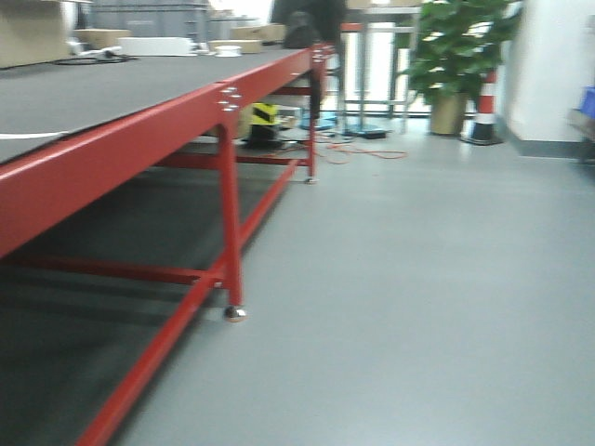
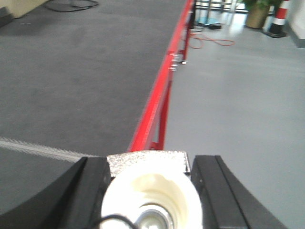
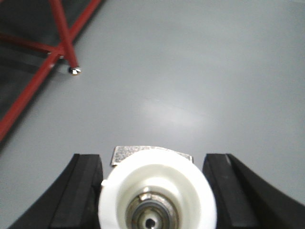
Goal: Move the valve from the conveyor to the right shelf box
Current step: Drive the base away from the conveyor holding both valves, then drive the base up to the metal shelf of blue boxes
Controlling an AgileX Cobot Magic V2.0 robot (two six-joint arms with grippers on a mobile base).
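The edge of a blue shelf box shows at the far right of the front view. The wide dark grey belt surface of the conveyor (image 1: 121, 84) lies at the left on a red frame (image 1: 232, 186); it also fills the left of the left wrist view (image 2: 86, 71). My left gripper (image 2: 150, 160) hangs over the belt's red edge, its black fingers (image 2: 93, 191) apart with a white valve between them. My right gripper (image 3: 152, 157) hangs over bare grey floor, its fingers (image 3: 86, 191) holding a white valve. A white round valve sits between each gripper's fingers.
A red frame leg with a metal foot (image 3: 74, 70) stands at the upper left of the right wrist view. Grey floor (image 1: 418, 279) spreads to the right. A potted plant (image 1: 456, 46), a striped cone (image 1: 483, 107), an orange cable (image 1: 372, 149) and boxes (image 1: 102, 37) stand far off.
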